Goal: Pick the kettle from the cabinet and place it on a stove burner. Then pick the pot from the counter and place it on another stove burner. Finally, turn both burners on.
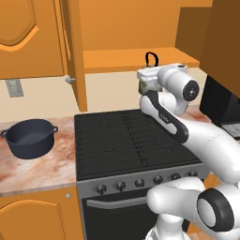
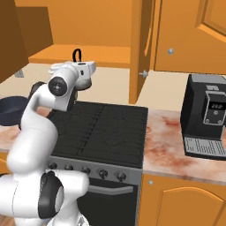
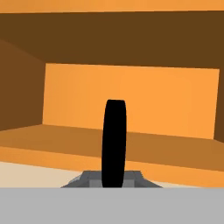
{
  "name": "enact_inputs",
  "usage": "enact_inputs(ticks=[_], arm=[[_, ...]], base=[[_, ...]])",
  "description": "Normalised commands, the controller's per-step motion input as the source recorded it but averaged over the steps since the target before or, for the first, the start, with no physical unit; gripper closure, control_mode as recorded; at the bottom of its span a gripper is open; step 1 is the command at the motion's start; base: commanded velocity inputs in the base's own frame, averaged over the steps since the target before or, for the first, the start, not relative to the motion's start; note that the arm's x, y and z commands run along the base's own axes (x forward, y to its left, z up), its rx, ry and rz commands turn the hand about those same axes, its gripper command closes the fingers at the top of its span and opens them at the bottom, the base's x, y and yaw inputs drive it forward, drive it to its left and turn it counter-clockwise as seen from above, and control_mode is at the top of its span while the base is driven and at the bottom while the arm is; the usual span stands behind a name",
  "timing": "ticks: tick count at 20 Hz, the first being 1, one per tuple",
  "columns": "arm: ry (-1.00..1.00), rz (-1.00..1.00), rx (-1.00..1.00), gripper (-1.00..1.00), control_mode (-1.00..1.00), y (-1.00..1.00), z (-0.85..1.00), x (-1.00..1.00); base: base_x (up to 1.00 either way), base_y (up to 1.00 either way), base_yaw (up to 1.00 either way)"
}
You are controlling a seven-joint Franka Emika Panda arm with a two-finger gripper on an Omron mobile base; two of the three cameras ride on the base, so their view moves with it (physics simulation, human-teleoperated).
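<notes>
The tool (image 1: 149,79) is clamped on the thin black handle of the kettle (image 1: 149,86), which hangs in the air just in front of the open cabinet (image 1: 140,58), below the edge of its shelf and above the back of the stove, at about 1 o'clock from the middle of the burners (image 1: 133,140) in the left base view. In the hand view the handle (image 3: 114,144) stands upright between the fingers, with the cabinet's inside behind it. I judge that the first pick is done and the kettle is off the shelf, but it is not yet on a burner. The pot (image 1: 29,138) sits on the counter (image 1: 37,168), at 9 o'clock from the stove, not touched. Both placings and the turning of the two knobs (image 1: 140,183) are left. The black coffee machine (image 2: 206,117) at 3 o'clock has a small display, but its signs are too small to read; I see no other writing except small lettering on the black part of the robot arm.
</notes>
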Motion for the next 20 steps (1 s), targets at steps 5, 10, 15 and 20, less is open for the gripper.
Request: enact_inputs(ticks=[5, 10, 15, 20], arm=[[0.0, 0.02, 0.0, 1.0, -1.0, -0.03, -0.14, 0.11], [0.0, 0.02, 0.0, 1.0, -1.0, -0.06, -0.14, 0.09], [0.0, 0.01, 0.0, 1.0, -1.0, -0.08, -0.12, 0.04], [0.0, 0.0, 0.0, 1.0, -1.0, -0.09, -0.13, 0.0]], base=[[0.0, 0.0, 0.0], [0.0, 0.0, 0.0], [0.0, 0.0, 0.0], [0.0, 0.0, 0.0]])
